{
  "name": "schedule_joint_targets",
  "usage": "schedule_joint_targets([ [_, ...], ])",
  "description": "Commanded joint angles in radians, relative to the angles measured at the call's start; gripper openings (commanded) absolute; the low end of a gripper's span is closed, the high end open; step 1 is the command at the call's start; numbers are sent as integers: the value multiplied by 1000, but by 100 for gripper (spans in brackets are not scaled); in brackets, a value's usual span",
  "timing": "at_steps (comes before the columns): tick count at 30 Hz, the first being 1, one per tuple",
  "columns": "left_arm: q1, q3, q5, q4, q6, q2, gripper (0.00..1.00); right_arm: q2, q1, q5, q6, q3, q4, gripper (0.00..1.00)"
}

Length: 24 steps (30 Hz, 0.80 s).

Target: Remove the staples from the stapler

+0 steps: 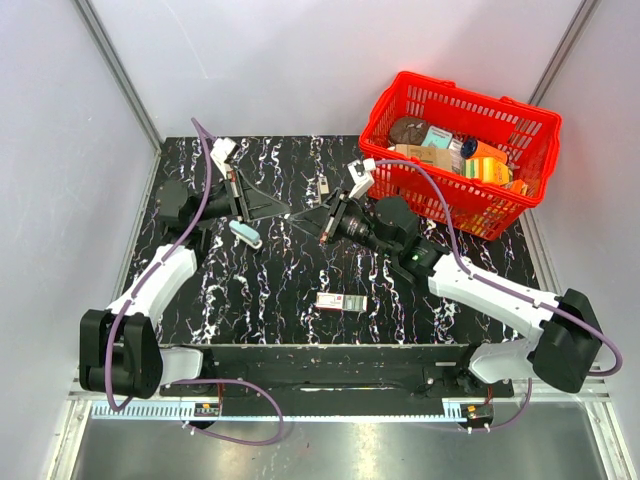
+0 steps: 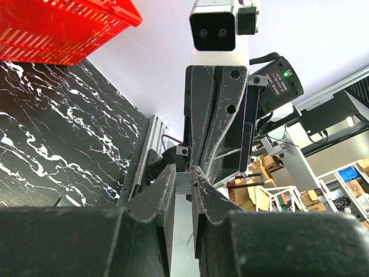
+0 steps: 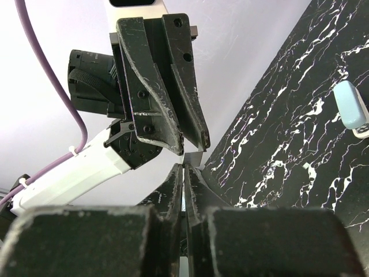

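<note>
Left fingers (image 2: 163, 193) shut on staple strip (image 2: 183, 183) — right fingers (image 3: 171, 187) closed, tips touching it; stapler (image 1: 245, 234) apart.

Top view. Both arms reach to the middle of the table (image 1: 280, 160). I see the left gripper (image 1: 284, 212) and the right gripper (image 1: 312, 220) meeting tip to tip, each with its jaws drawn together. I cannot tell from here what, if anything, is between the tips. The pale blue stapler (image 1: 245, 233) lies flat just near side of the left gripper, apart from it. A small box (image 1: 340, 301) lies nearer the bases. The red basket (image 1: 455, 205), full of goods, sits far right.
</note>
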Motion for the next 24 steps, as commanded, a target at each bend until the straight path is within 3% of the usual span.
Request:
schedule_joint_targets([
  [1,-7,20,22,3,25,-31,8,-33,-5,30,-5,-7,25,6],
  [7,-7,20,27,2,25,-31,6,-29,-5,28,-8,-11,22,1],
  [20,-5,37,31,8,5,-18,3,-56,-5,57,-25,-40,-24,1],
  [22,-5,36,30,15,-3,-20,2,-52,-5,48,-24,-40,-13,10],
  [24,-2,36,30,15,-6,-20,2,-50,-6,33,-18,-43,17,30],
])
